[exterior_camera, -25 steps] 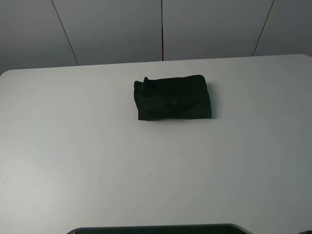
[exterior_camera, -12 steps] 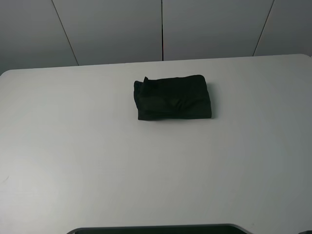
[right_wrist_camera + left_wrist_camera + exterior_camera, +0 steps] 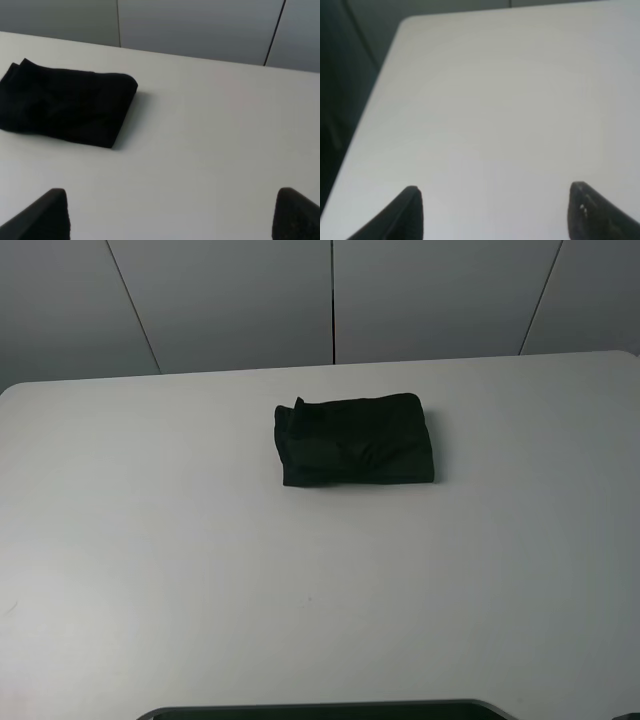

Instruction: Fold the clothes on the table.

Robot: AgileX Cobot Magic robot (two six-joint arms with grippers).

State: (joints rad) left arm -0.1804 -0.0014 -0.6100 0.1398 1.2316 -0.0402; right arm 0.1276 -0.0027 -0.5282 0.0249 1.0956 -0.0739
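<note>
On the table the folded clothes lie alone, both pincers spread wide, grasping nothing.

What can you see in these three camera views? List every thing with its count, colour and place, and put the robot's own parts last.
T-shirt: one, black, folded into a compact rectangle, lying on the table a little beyond its middle; no print or label shows.
Table: one, white, smooth, rounded corners, fills most of the high view.
Wall panels: several, grey, with dark seams, behind the table's far edge.
Dark edge: one, black, at the near rim of the high view; cannot tell what it is.
Left gripper: one, dark fingers spread wide, over bare table near a corner, holding nothing.
Right gripper: one, dark fingers spread wide, apart from the T-shirt, holding nothing.
</note>
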